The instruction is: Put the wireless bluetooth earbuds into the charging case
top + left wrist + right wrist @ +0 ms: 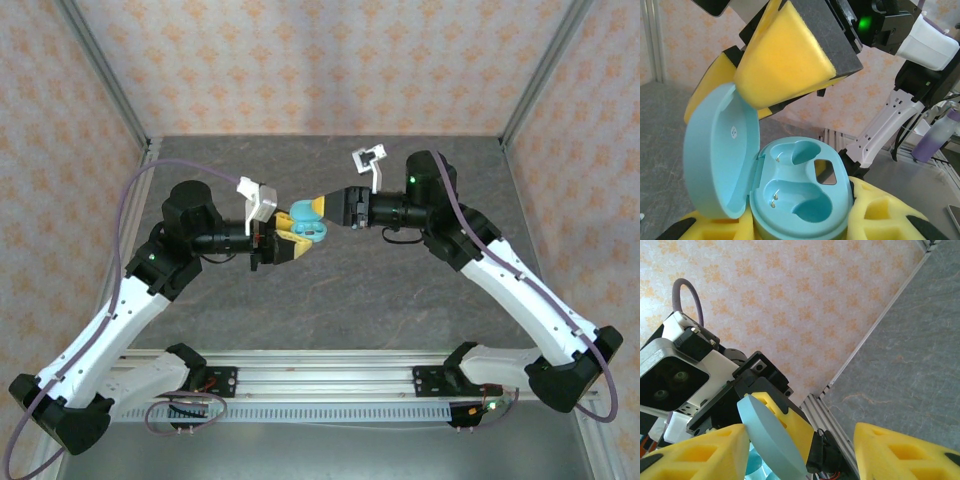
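The charging case is a light teal oval box, held above the middle of the table. My left gripper is shut on its base, and its yellow foam pads press the base from both sides. The lid stands open toward my right gripper, and both wells in the base are empty. My right gripper is open right beside the lid. In the right wrist view the lid's edge sits against the left pad, with a wide gap to the other pad. The earbuds are out of view.
The grey stone-patterned tabletop lies below both grippers. An aluminium rail runs along the near edge between the arm bases. Patterned wall panels and metal posts close off the back and sides. A purple bottle stands off the table.
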Robot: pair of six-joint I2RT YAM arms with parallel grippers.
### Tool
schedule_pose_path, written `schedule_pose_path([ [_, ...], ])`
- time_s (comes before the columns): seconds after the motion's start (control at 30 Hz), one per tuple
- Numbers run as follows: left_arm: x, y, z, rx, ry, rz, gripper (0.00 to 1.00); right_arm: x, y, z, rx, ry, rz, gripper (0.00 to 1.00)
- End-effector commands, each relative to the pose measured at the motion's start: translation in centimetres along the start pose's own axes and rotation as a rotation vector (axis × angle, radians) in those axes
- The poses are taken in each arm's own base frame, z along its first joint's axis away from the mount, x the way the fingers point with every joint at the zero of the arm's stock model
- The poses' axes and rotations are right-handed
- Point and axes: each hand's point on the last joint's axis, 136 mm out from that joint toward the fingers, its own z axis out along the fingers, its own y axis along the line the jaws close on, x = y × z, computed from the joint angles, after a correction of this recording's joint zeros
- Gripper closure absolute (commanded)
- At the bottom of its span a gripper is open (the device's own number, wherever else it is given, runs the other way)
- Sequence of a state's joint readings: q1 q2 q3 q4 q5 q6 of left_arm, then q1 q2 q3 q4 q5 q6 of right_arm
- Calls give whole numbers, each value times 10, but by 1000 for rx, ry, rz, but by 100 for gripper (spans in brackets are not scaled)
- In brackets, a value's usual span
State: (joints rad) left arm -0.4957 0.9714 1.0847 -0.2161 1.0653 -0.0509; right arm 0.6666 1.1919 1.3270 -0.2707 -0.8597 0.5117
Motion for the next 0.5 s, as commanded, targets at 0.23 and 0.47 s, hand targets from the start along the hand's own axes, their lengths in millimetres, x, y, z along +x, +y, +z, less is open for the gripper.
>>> schedule_pose_path([
  [0.23,0,-10,0,35,0,54,100,-7,18,-10,-77,-43,-47,32],
  [0.47,5,-3,-1,-7,22,43,100,-12,17,-15,-18,-57,-55,31],
])
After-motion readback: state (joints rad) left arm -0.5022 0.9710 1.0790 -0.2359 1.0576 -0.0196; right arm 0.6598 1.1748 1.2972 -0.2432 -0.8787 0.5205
